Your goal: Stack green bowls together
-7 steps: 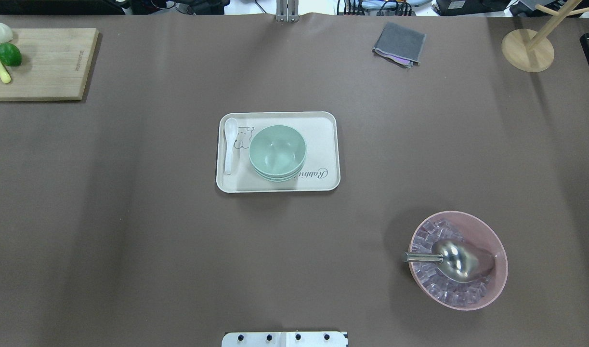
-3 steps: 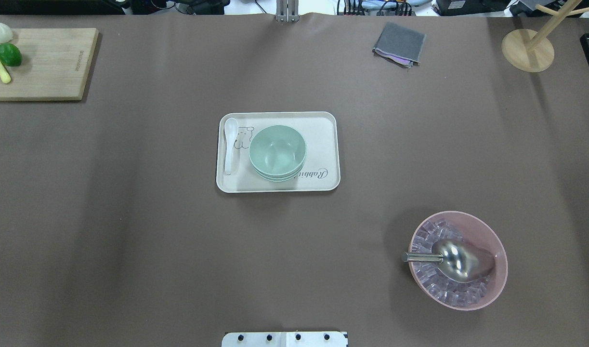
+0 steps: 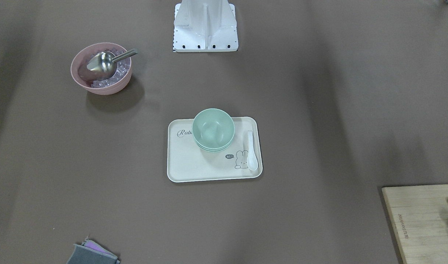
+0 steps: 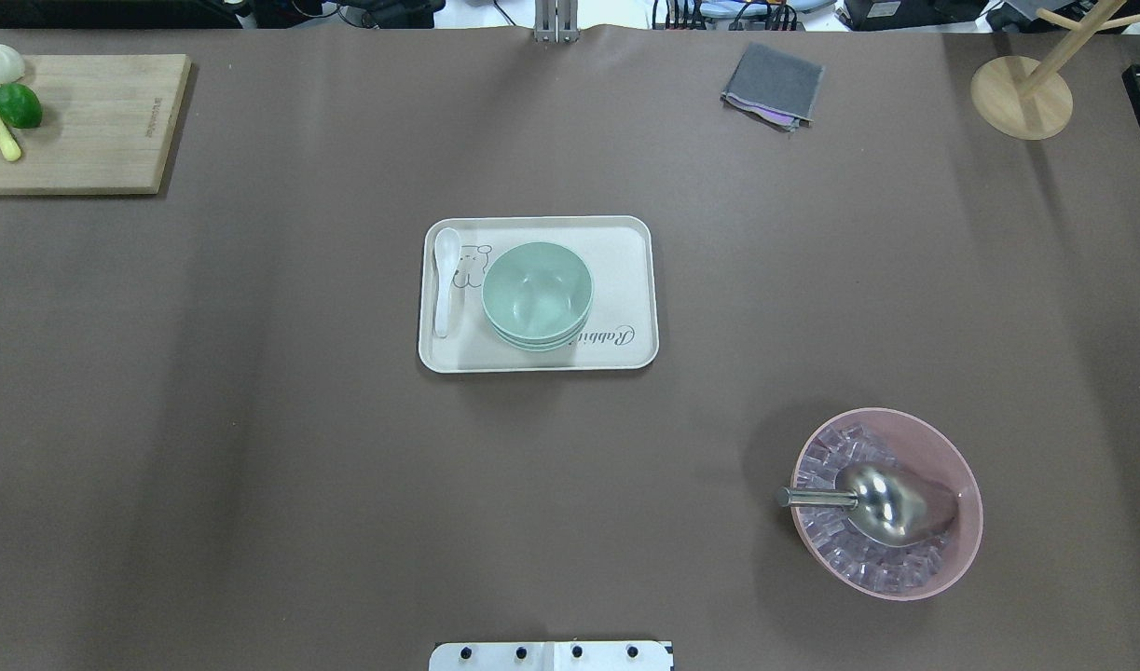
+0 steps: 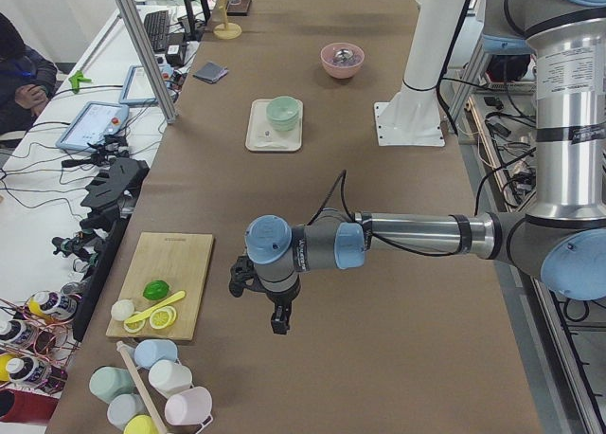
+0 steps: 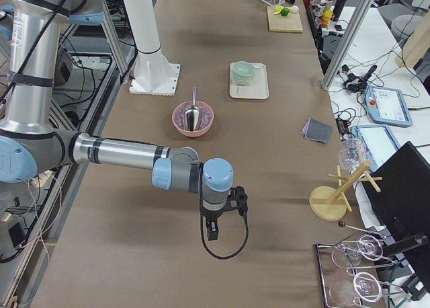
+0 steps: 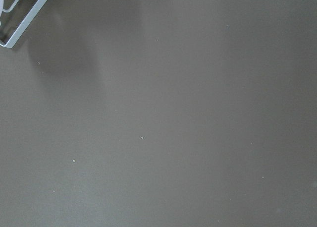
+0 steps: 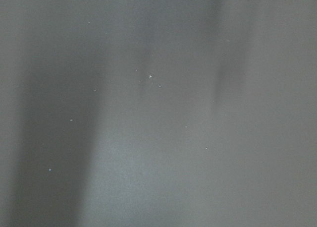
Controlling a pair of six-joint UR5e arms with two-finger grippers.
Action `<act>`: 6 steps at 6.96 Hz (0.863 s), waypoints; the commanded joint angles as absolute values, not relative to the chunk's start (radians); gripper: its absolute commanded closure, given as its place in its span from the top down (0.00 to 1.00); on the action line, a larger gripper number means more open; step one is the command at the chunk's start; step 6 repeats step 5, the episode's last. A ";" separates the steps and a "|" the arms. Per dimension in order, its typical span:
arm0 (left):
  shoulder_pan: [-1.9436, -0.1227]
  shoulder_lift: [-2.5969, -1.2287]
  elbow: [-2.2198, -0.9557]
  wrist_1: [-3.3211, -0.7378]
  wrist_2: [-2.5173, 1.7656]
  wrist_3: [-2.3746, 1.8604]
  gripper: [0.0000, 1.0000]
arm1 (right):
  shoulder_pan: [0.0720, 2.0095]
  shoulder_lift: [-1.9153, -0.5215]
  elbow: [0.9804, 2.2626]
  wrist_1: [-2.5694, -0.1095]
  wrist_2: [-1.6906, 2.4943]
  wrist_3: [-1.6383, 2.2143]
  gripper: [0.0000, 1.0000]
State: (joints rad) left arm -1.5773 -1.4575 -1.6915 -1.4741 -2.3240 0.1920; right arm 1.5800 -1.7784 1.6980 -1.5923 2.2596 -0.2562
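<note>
The green bowls (image 4: 537,291) sit nested in one stack on the cream tray (image 4: 625,252) at the table's middle, rims up. The stack also shows in the front view (image 3: 213,127) and in both side views (image 5: 282,110) (image 6: 243,70). My left gripper (image 5: 279,320) hangs over bare table near the cutting board, far from the stack. My right gripper (image 6: 211,233) hangs over bare table at the other end, beyond the pink bowl. Both show only in the side views, so I cannot tell if they are open or shut. The right wrist view shows only brown table; the left also shows the corner of a white object.
A white spoon (image 4: 446,280) lies on the tray beside the stack. A pink bowl (image 4: 942,447) with ice cubes and a metal scoop (image 4: 882,503) stands at the front right. A cutting board (image 4: 94,121) with fruit, a grey cloth (image 4: 773,84) and a wooden stand (image 4: 1022,98) lie along the far edge.
</note>
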 commanded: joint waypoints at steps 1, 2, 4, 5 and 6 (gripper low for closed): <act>-1.578 -1.457 -1.689 -1.474 -2.324 0.192 1.00 | 1.580 -1.778 1.707 -1.592 2.261 -0.256 1.00; -1.578 -1.457 -1.689 -1.474 -2.322 0.190 1.00 | 1.580 -1.778 1.710 -1.592 2.263 -0.256 1.00; -1.578 -1.459 -1.689 -1.474 -2.322 0.190 1.00 | 1.580 -1.778 1.716 -1.594 2.273 -0.256 1.00; -1.578 -1.466 -1.689 -1.474 -2.322 0.190 1.00 | 1.580 -1.778 1.717 -1.592 2.279 -0.256 1.00; -1.578 -1.466 -1.689 -1.474 -2.322 0.190 1.00 | 1.580 -1.778 1.717 -1.592 2.279 -0.256 1.00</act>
